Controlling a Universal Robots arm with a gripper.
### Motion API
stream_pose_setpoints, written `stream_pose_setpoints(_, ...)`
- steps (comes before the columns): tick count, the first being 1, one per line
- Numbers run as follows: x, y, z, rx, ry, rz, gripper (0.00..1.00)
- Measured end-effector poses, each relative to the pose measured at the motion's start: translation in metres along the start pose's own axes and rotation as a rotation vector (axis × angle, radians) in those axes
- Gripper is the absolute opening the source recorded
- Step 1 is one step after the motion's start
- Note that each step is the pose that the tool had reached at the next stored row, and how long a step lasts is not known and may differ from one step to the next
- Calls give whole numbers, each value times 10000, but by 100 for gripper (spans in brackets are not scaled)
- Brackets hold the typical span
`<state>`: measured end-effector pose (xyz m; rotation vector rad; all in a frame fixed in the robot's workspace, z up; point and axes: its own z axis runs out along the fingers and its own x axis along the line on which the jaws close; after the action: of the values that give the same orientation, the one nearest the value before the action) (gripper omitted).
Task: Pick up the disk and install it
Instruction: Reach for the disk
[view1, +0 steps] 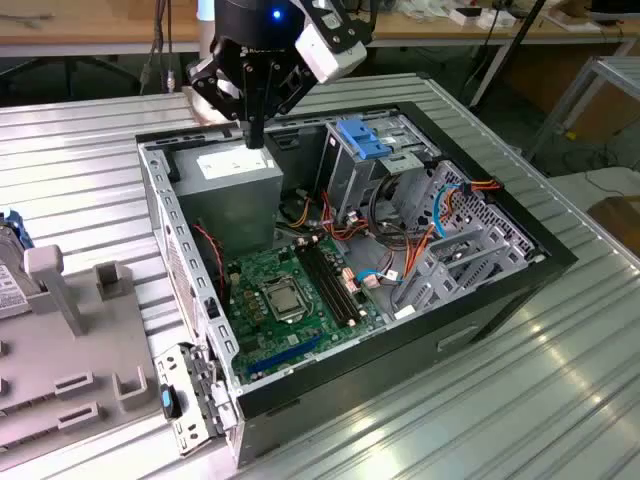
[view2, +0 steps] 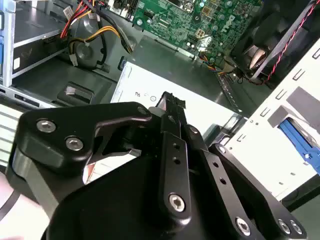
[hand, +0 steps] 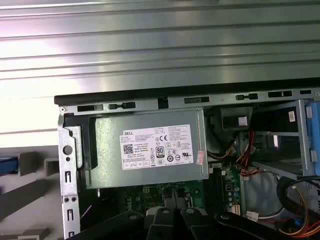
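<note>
The disk lies at the exterior view's far left edge on a grey fixture; I see a strip of its blue carrier and white label, the rest is cut off. My gripper hangs over the back corner of the open computer case, just above the grey power supply, far from the disk. Its black fingers are shut together with nothing between them. In the first wrist view the power supply lies directly below the fingers.
Inside the case are a green motherboard, bundled red, orange and blue cables and a metal drive cage with a light-blue slatted bracket. The case stands on a ribbed metal table. Desks and cables run along the back.
</note>
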<state>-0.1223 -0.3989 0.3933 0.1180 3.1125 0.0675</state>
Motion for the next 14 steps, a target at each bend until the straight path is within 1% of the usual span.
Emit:
stream_pose_setpoints(2,68,-6,-2,-1,0,0,11)
stream_pose_setpoints(10,191,-17,-5,-1,0,0,11)
stream_pose_setpoints(14,288,-27,-8,-1,0,0,11)
